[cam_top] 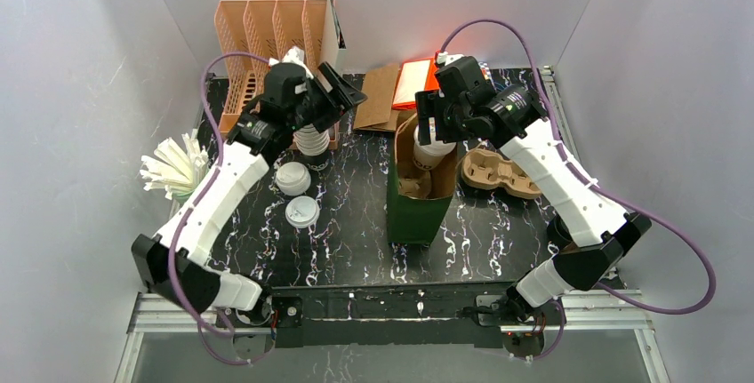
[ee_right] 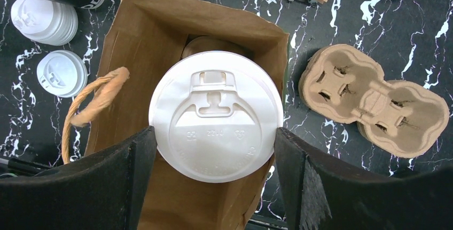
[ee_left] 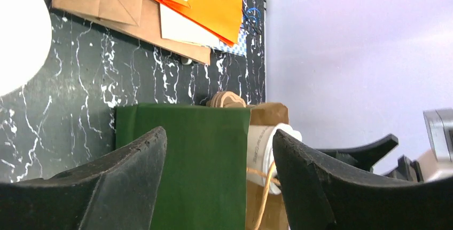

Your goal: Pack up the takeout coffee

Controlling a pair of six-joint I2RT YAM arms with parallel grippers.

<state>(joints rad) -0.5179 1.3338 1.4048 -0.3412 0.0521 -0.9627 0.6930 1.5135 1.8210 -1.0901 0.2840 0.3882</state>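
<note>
The right arm's fingers (ee_right: pixel 128 176) are clamped on the takeout coffee (ee_right: pixel 215 115), which hangs roughly upright in the mouth of the bag (ee_right: pixel 133 27) mid-tabletop (cam_top: pixel 356 241) (its top is above the rim). Its long axis points straight down into the bag, so lowering should suffice. The left arm's fingers (ee_left: pixel 133 160) are apart, empty, and farther off.

One lidded cup (ee_right: pixel 216 115), one standing bag (cam_top: pixel 418 210), one stack of cups (cam_top: pixel 311 141), two lots of loose lids (ee_right: pixel 45 19).

The black marbled table (cam_top: pixel 356 241) carries a green bag (cam_top: pixel 416 214), cup carrier (cam_top: pixel 498 174), loose lids (cam_top: pixel 302 212) and flat bags (cam_top: pixel 378 99).
</note>
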